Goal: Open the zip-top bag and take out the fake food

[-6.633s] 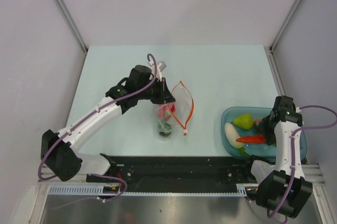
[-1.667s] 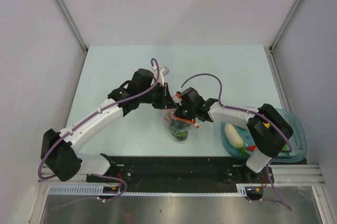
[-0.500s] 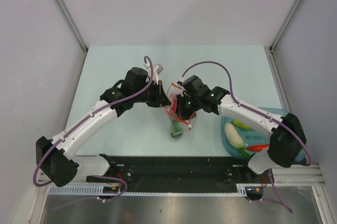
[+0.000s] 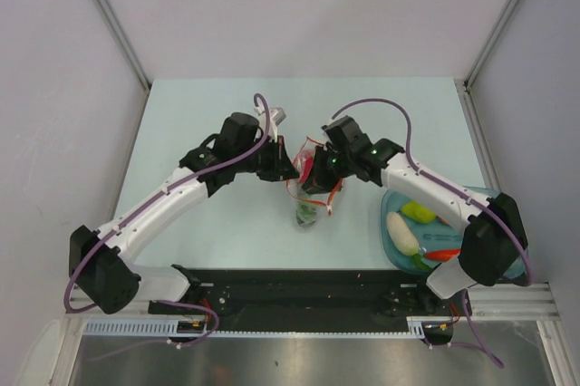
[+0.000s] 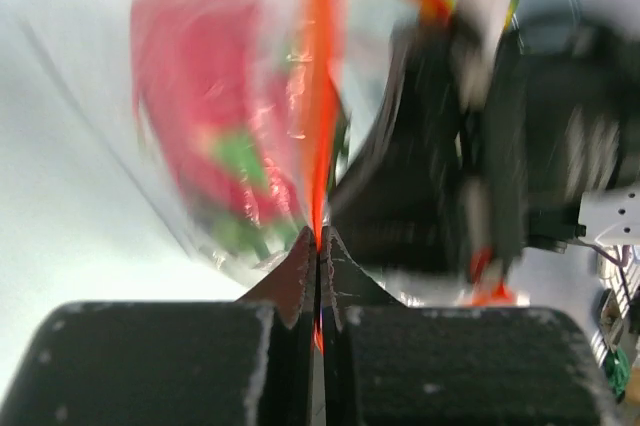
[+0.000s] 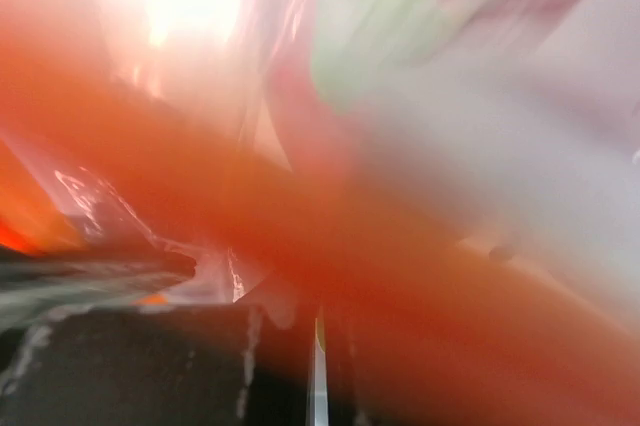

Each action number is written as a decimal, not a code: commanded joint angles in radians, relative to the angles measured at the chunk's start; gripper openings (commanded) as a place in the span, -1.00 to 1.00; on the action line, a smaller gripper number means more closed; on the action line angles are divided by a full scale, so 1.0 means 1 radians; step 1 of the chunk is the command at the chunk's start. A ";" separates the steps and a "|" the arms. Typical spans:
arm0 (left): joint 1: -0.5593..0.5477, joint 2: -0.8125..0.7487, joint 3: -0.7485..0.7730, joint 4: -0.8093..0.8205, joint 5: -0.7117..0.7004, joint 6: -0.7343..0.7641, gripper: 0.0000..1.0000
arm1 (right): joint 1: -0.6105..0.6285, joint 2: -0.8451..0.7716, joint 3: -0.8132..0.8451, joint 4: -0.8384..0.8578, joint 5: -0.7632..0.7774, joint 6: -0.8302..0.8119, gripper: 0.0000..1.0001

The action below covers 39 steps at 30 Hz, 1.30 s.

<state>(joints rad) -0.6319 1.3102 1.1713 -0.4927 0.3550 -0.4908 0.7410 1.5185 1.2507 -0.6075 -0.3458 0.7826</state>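
I am facing a pale mint-green tabletop point(image 4: 399, 114) that is lying under soft, even white light. A plain grey-white back wall point(image 4: 308, 14), a left wall point(image 4: 54, 132) and a right wall point(image 4: 544, 123) are closing it in, with slanted aluminium posts point(image 4: 109, 14) running up the two back corners. A black rail point(image 4: 299, 284) is running along the near edge, and below it a brushed metal shelf point(image 4: 290, 359) is catching a dull glare.
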 commanded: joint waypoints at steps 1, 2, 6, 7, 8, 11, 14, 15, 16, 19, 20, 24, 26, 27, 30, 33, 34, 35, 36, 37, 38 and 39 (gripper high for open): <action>-0.003 -0.074 -0.090 0.103 0.056 -0.069 -1.00 | -0.063 0.005 0.056 0.126 0.010 0.230 -1.00; -0.005 -0.080 -0.099 0.112 0.065 -0.077 -1.00 | -0.063 0.012 0.059 0.123 0.022 0.251 -1.00; -0.017 -0.065 -0.088 0.108 0.088 -0.084 -1.00 | -0.040 0.049 0.061 0.111 0.022 0.378 -1.00; -0.020 -0.065 -0.088 0.109 0.085 -0.088 -1.00 | -0.031 0.054 0.059 0.118 0.012 0.435 -1.00; -0.022 -0.066 -0.091 0.114 0.078 -0.089 -1.00 | -0.023 0.054 0.059 0.135 0.001 0.461 -1.00; -0.022 -0.078 -0.107 0.125 0.053 -0.095 -1.00 | 0.000 0.029 0.084 0.147 0.002 0.494 -1.00; -0.022 -0.060 -0.090 0.100 0.053 -0.068 -1.00 | -0.025 -0.015 0.085 0.130 -0.030 0.489 -1.00; -0.022 -0.051 -0.067 0.083 0.049 -0.045 -1.00 | -0.034 -0.027 0.078 0.149 -0.086 0.480 -1.00; -0.020 -0.045 -0.056 0.047 0.036 -0.031 -1.00 | -0.043 -0.040 0.056 0.166 -0.117 0.471 -1.00; -0.008 -0.051 -0.025 0.005 -0.013 0.012 -1.00 | -0.051 -0.063 0.053 0.121 -0.242 0.394 -1.00; -0.002 -0.057 -0.021 -0.003 -0.019 0.020 -1.00 | -0.049 -0.070 0.056 0.089 -0.246 0.321 -1.00; 0.026 -0.060 -0.010 -0.004 0.013 0.015 -1.00 | -0.043 -0.130 0.041 -0.037 -0.232 0.137 -1.00; 0.038 -0.060 0.005 -0.003 0.030 -0.002 -1.00 | -0.032 -0.136 0.035 -0.086 -0.242 0.060 -1.00; 0.043 -0.063 0.011 -0.004 0.033 -0.005 -1.00 | -0.023 -0.130 0.038 -0.106 -0.245 0.037 -1.00; 0.044 -0.077 0.030 -0.001 0.021 -0.009 -1.00 | 0.029 -0.112 0.079 -0.202 -0.190 -0.066 -1.00; 0.046 -0.072 0.037 0.008 0.028 -0.018 -0.99 | 0.075 -0.072 0.141 -0.310 -0.090 -0.138 -1.00; 0.046 -0.069 0.037 0.012 0.041 -0.020 -1.00 | 0.083 -0.058 0.157 -0.327 -0.069 -0.147 -1.00; 0.046 -0.066 0.036 0.014 0.047 -0.026 -1.00 | 0.092 -0.055 0.171 -0.353 -0.026 -0.154 -1.00; 0.044 -0.057 0.034 0.011 0.055 -0.028 -1.00 | 0.100 -0.055 0.194 -0.356 -0.006 -0.155 -1.00; 0.046 -0.054 0.036 0.006 0.055 -0.026 -1.00 | 0.101 -0.058 0.203 -0.353 0.011 -0.154 -1.00; 0.044 -0.057 0.028 -0.003 0.049 -0.023 -1.00 | 0.101 -0.061 0.211 -0.344 0.028 -0.151 -1.00; 0.046 -0.063 0.016 0.002 0.041 -0.023 -1.00 | 0.100 -0.069 0.225 -0.333 0.033 -0.149 -1.00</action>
<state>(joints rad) -0.5968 1.2587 1.1652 -0.5053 0.3927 -0.5148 0.8368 1.4765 1.3773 -0.9188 -0.3927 0.6991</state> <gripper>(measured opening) 0.005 0.010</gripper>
